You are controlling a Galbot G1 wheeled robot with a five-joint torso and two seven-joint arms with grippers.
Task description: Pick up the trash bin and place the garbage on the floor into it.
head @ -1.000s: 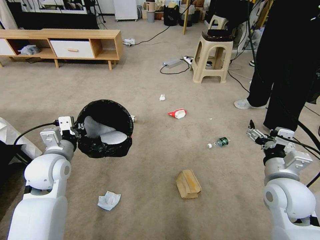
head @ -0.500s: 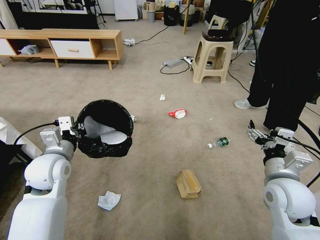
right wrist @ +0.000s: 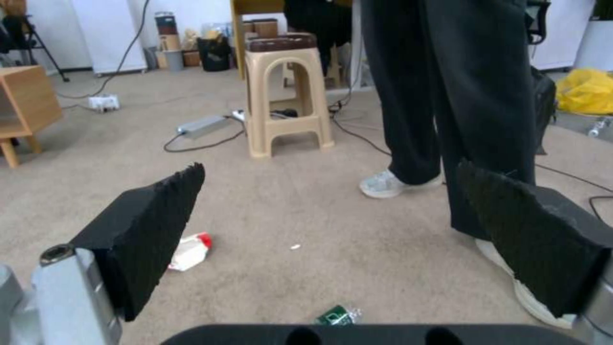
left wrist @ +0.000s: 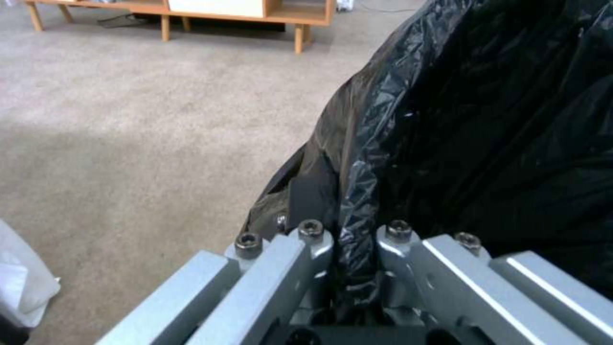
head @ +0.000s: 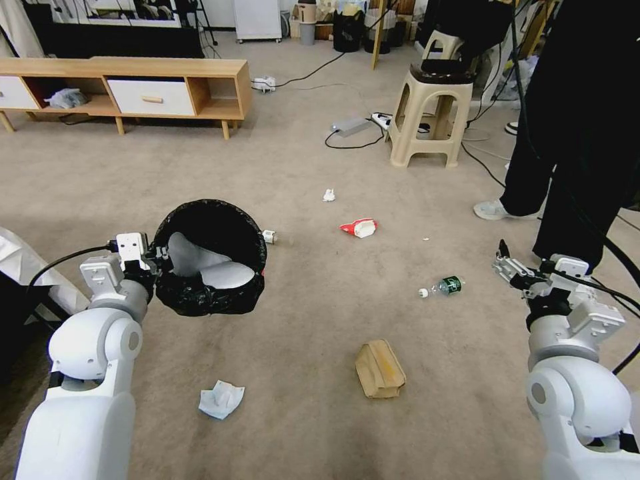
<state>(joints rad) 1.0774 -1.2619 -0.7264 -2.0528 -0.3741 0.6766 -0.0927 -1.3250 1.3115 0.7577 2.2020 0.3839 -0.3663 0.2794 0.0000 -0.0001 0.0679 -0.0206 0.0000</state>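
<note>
Bin (head: 210, 257) rim clamped in left pincer (head: 155, 259); right pincer (head: 510, 267) spread over bare carpet (head: 313, 313).

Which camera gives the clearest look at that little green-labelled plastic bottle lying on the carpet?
The head view: the green-labelled plastic bottle lies whole on the beige carpet, white cap included. The right wrist view catches just part of it at the picture's edge, between the open right gripper pads. The left wrist view looks at the black-bagged trash bin instead.

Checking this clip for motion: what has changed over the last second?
The whole head view shifted slightly, floor and furniture together, so the camera moved with the robot, not the litter. The left claw stays shut on the trash bin rim, held off the floor. The right claw stays open and empty.
</note>
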